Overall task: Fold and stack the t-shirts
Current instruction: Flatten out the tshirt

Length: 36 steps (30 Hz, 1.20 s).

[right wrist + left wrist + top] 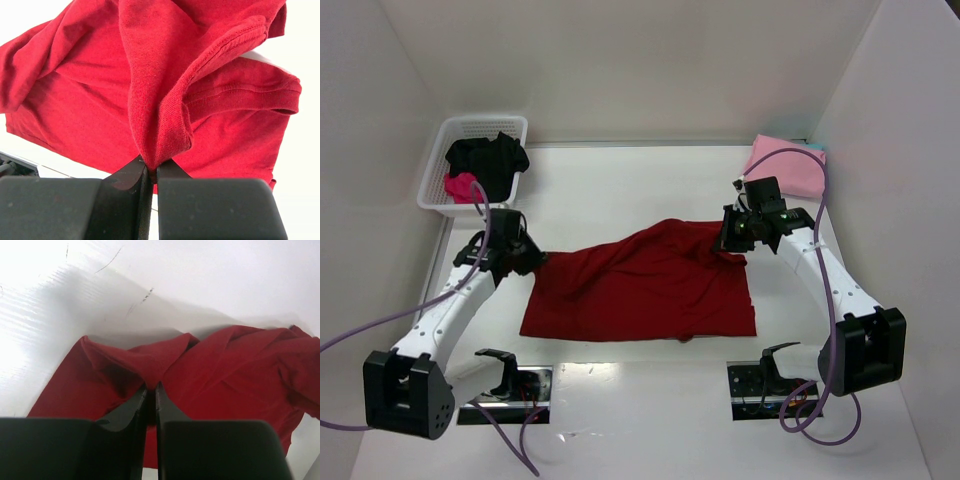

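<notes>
A white basket (485, 121) at far left holds a black t-shirt (492, 157) and a magenta t-shirt (460, 185), while the dark red t-shirt (650, 285) lies mid-way across the table (640, 190), the left gripper (532, 258) and right gripper (728, 240) each clamped tight on its cloth, a folded pink t-shirt (788, 165) at far right.

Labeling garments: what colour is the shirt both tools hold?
Dark red shirt; best seen in right wrist view.

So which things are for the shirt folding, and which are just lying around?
For the job: dark red cloth t-shirt; light pink folded t-shirt; black t-shirt; magenta t-shirt.
Just lying about: white plastic mesh basket holding those last two; purple cables.
</notes>
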Available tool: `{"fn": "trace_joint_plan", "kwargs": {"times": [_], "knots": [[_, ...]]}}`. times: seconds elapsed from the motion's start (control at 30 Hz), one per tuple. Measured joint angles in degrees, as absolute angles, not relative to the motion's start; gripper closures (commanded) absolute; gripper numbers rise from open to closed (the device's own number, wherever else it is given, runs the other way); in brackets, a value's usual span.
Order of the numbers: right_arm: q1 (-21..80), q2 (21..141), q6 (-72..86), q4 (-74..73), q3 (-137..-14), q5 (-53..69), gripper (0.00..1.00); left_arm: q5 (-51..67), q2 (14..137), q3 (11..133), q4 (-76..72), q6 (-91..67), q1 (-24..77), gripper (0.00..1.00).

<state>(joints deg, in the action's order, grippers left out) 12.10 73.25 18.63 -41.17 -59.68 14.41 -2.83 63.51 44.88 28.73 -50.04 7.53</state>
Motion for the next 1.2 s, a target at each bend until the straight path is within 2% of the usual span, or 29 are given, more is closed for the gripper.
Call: {"fn": "trace_joint_plan", "kwargs": {"times": [0.03,0.07,0.27,0.33,0.4,0.53,0.93,1.0,1.03,1.1,1.13,1.2], "knots": [[12.1,73.3,18.7,-41.2,-59.7,14.4,0.94,-2.5,62.6,44.9,29.1,-49.5,7.5,0.69],[12.1,73.3,18.7,-41.2,-59.7,14.4,0.94,-2.2,61.9,44.9,29.3,-49.0,7.5,0.60],[12.1,72.9,18.6,-41.1,-59.7,14.4,0.94,-1.0,60.2,44.4,30.6,-47.7,7.5,0.57],[12.1,72.8,18.7,-41.1,-59.7,14.4,0.94,-0.8,59.5,43.8,31.2,-47.7,7.5,0.52],[12.1,72.7,18.7,-41.2,-59.7,14.4,0.94,-0.5,59.2,43.2,31.4,-47.9,7.5,0.40],[12.1,72.7,18.7,-41.1,-59.7,14.4,0.94,-0.3,59.4,42.2,31.9,-48.1,7.5,0.35],[12.1,72.7,18.7,-41.2,-59.7,14.4,0.94,-5.2,71.5,37.8,26.6,-52.8,5.8,0.37],[12.1,72.7,18.7,-41.2,-59.7,14.4,0.94,-5.5,73.1,37.7,25.6,-52.8,5.8,0.44],[12.1,72.7,18.7,-41.2,-59.7,14.4,0.94,-5.7,73.5,37.7,25.2,-52.9,5.7,0.44],[12.1,72.7,18.7,-41.2,-59.7,14.4,0.94,-5.7,73.8,37.7,24.6,-52.8,5.3,0.55],[12.1,72.7,18.7,-41.2,-59.7,14.4,0.94,-5.8,73.9,37.7,24.2,-52.9,4.8,0.67],[12.1,72.7,18.6,-41.2,-59.7,14.4,0.94,-5.9,74.1,37.7,23.5,-53.1,4.3,0.75]]}}
